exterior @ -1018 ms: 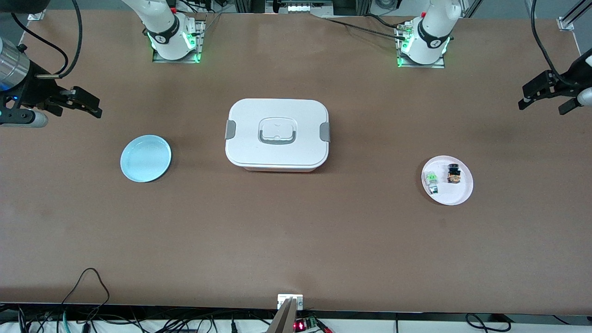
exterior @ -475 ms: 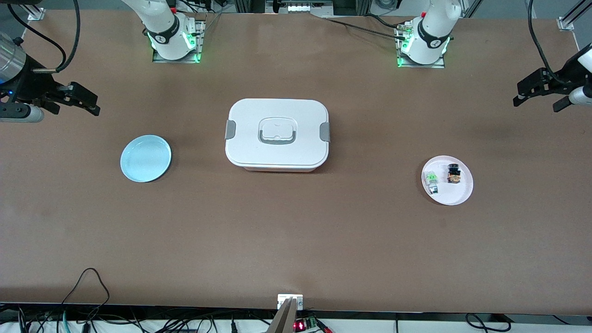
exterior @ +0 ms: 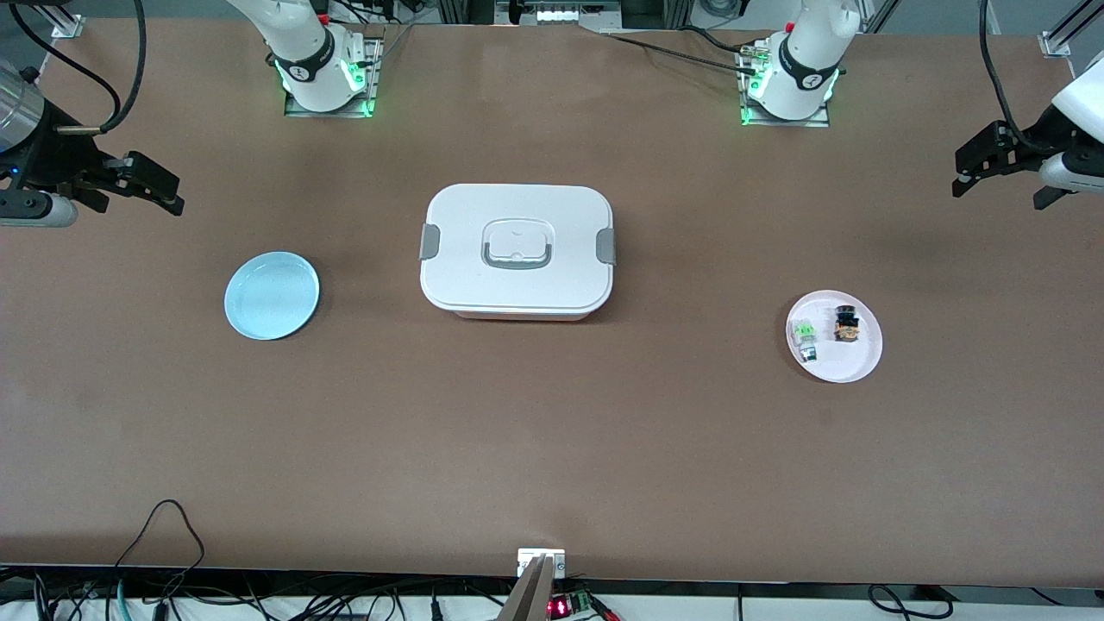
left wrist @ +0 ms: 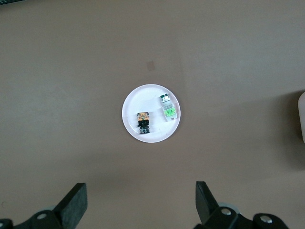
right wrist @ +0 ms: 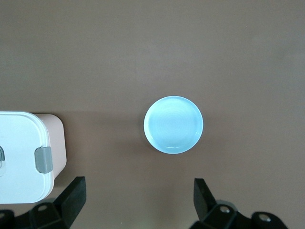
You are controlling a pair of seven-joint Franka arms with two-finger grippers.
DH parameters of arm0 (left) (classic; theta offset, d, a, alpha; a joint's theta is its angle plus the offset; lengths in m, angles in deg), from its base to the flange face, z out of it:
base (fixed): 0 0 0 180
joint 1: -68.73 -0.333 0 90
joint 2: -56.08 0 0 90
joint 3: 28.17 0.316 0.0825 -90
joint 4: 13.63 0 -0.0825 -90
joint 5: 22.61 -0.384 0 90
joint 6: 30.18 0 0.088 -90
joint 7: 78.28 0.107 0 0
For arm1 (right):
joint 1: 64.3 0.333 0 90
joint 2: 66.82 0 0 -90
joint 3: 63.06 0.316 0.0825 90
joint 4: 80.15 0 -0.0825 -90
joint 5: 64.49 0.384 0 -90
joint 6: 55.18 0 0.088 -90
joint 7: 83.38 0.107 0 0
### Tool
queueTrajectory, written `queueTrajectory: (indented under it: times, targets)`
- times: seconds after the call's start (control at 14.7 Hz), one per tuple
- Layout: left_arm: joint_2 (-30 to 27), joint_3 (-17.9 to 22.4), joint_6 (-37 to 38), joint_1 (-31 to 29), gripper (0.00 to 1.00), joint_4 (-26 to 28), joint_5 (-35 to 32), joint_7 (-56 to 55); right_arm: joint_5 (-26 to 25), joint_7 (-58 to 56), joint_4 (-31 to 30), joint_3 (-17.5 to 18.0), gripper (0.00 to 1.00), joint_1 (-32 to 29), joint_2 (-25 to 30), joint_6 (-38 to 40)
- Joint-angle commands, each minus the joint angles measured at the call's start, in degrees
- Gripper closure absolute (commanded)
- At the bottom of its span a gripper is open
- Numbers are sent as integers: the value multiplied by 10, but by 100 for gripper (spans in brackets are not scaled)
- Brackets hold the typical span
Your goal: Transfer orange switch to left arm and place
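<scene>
The orange switch [exterior: 847,326] [left wrist: 144,121], black with orange parts, lies on a small white plate [exterior: 835,366] [left wrist: 143,98] toward the left arm's end of the table. My left gripper [exterior: 999,191] [left wrist: 140,191] hangs open and empty high over the table edge at that end, apart from the plate. The white lidded box [exterior: 466,259] [right wrist: 19,152] stands mid-table. Over the right arm's end, my right gripper [exterior: 136,205] [right wrist: 138,186] is up in the air, open and empty.
A green and white switch [exterior: 806,335] [left wrist: 169,109] shares the white plate beside the orange one. An empty light blue plate [exterior: 272,295] [right wrist: 174,125] sits between the box and the right arm's end. Cables trail along the table edge nearest the front camera.
The left gripper has drifted slightly toward the bases' side of the table and both have stayed open. Nothing on the table has moved.
</scene>
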Motion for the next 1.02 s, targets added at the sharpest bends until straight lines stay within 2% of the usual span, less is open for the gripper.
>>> queueTrajectory:
  times: [0.0,0.48,0.95]
  targets:
    - [17,0,14,3,0,-26,-17,-2,-3,2,-3,5,0,-6,6,4]
    - [22,-6,14,3,0,-30,-13,-74,-3,1,-4,9,0,-5,7,-1]
    - [21,-6,18,2,0,-30,-12,-75,-10,2,-7,8,0,-5,6,-1]
